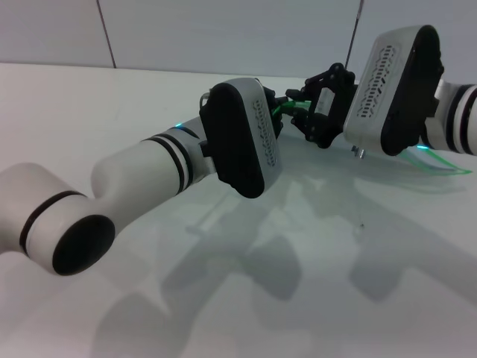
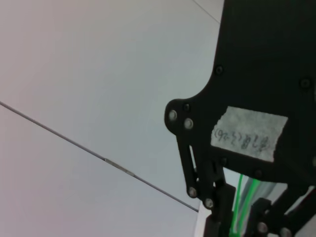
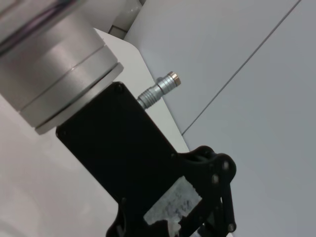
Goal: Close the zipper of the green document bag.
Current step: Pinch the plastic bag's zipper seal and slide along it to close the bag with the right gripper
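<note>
White tabletop [image 1: 313,298] below us; zipper [image 1: 282,109] spans between left gripper [image 1: 287,101] and right gripper [image 1: 317,123], grips unclear.

zipper [image 1: 285,109]: thin bright-green strip, lifted off table, strung between left gripper [image 1: 277,112] and right gripper [image 1: 309,112]. green document bag [image 1: 440,165]: translucent edge trailing behind right gripper.

A lab-like test station: bare white table [image 1: 223,298], plain panelled wall [image 1: 223,37].
</note>
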You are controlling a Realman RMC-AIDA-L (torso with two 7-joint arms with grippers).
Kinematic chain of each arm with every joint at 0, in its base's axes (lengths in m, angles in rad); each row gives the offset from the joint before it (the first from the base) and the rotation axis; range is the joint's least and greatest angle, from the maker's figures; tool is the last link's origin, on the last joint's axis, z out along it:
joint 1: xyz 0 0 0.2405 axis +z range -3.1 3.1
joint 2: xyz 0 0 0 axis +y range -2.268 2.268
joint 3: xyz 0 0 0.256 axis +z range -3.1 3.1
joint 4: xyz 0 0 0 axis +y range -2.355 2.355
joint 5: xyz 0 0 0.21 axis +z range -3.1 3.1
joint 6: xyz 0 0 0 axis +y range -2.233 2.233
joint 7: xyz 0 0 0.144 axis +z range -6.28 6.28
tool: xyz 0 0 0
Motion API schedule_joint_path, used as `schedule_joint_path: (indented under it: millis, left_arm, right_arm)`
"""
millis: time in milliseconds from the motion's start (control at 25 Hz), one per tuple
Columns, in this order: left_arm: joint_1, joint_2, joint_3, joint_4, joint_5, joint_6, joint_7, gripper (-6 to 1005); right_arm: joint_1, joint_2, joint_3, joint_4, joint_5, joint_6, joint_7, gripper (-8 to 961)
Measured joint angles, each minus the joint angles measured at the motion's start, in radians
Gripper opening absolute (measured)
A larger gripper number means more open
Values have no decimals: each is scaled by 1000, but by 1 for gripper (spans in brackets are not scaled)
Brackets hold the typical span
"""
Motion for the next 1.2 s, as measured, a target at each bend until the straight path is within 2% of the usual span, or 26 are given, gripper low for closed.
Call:
schedule_joint_path:
  millis: [880,1200]
  left_arm:
    - [1,0,-4,3,0,0,1,54]
    - [3,1,-4,4,0,0,4,53]
  right_arm:
    - [23,-2,-2,31,0,12,6,147]
    - [23,-2,5,31,0,13,13,95]
